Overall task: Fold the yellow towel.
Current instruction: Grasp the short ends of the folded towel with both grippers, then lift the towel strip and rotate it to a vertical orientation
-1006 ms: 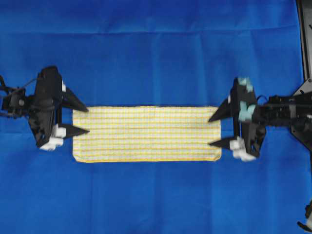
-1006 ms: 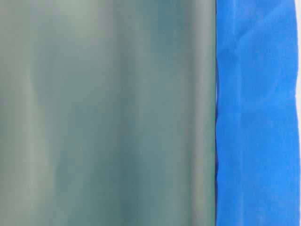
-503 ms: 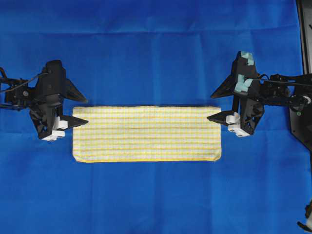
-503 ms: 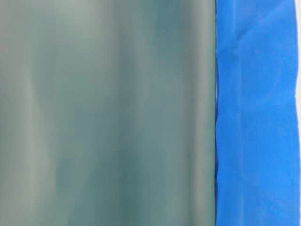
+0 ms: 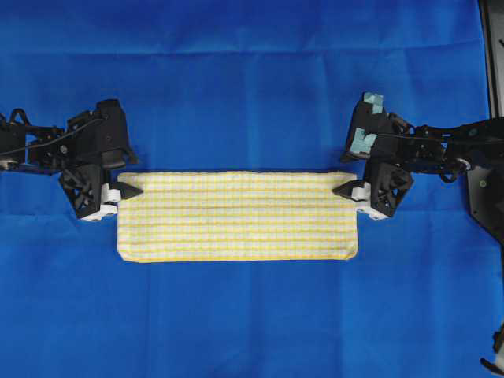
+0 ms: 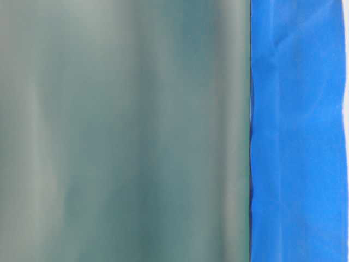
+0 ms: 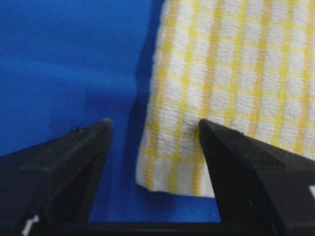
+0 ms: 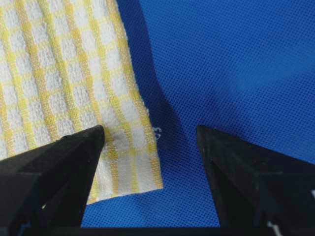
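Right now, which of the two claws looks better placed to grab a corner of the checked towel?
Neither clearly: the left gripper and right gripper are both open, each straddling a far corner of the yellow towel. A two-armed lift looks likely.

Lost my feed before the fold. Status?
Left gripper open, straddling a far towel corner. Right gripper open, same at the opposite end. Yellow towel flat on blue cloth. Nothing obstructing.

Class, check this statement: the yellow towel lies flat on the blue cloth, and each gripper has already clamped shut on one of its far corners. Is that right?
Not quite. The yellow towel does lie flat on the blue cloth, but neither gripper has closed. The left gripper and right gripper both straddle a far corner with fingers apart, as both wrist views show.
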`<control>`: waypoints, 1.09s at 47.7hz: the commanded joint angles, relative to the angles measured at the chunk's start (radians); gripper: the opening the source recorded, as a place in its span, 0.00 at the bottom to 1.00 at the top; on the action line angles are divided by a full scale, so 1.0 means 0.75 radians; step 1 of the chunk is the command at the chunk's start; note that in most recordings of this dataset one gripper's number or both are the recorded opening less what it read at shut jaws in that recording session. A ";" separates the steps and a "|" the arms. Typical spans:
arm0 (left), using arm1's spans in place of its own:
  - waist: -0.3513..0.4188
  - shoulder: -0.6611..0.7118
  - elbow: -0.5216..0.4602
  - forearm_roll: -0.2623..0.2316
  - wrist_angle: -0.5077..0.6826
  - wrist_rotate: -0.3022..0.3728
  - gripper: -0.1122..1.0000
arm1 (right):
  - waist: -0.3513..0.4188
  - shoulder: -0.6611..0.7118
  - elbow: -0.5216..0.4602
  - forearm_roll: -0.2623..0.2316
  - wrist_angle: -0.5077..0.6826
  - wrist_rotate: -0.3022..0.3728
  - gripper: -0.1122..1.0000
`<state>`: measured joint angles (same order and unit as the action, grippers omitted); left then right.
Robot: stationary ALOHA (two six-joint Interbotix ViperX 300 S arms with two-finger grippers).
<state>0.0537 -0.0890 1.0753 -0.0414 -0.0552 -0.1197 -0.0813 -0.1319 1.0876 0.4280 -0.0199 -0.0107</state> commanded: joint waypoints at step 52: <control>0.031 -0.387 -0.219 0.002 0.438 0.000 0.12 | -0.047 -0.538 -0.033 -0.022 0.243 -0.022 0.11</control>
<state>0.0721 -0.3283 0.9449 -0.0414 0.2546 -0.1197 -0.1104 -0.4832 1.0845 0.4203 0.1381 -0.0276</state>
